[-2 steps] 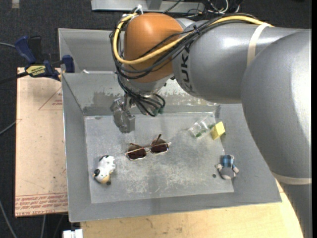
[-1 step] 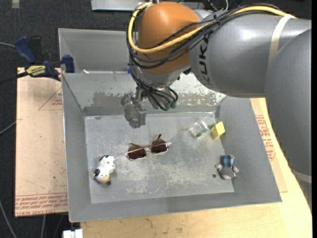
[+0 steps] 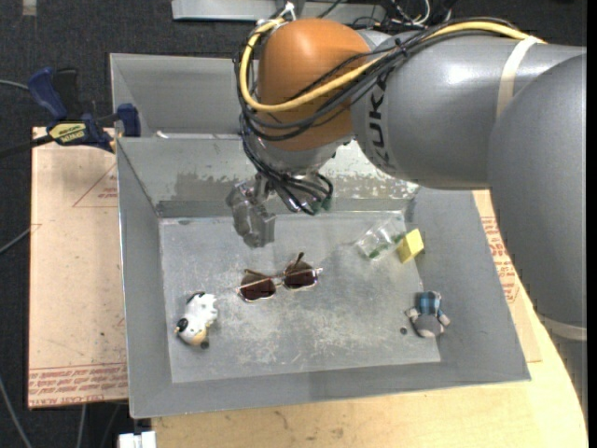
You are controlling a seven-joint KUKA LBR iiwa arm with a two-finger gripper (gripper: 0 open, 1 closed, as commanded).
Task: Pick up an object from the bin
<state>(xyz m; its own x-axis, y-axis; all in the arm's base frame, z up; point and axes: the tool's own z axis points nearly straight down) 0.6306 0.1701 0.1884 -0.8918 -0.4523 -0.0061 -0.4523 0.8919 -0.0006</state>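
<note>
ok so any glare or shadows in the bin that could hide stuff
camera view: mottled glare streaks the bin's back wall behind the claw; the floor is evenly lit, with only faint shadows under the sunglasses, the white animal toy and the blue figure; the clear wrapper glints beside the yellow block.

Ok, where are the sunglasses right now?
The sunglasses lie mid-floor in the bin, just below the tool in the camera view, with a white toy to their lower left.

Even overhead light, patchy glare on the back wall of the bin (image 3: pixel 187 161), faint soft shadows.
</note>
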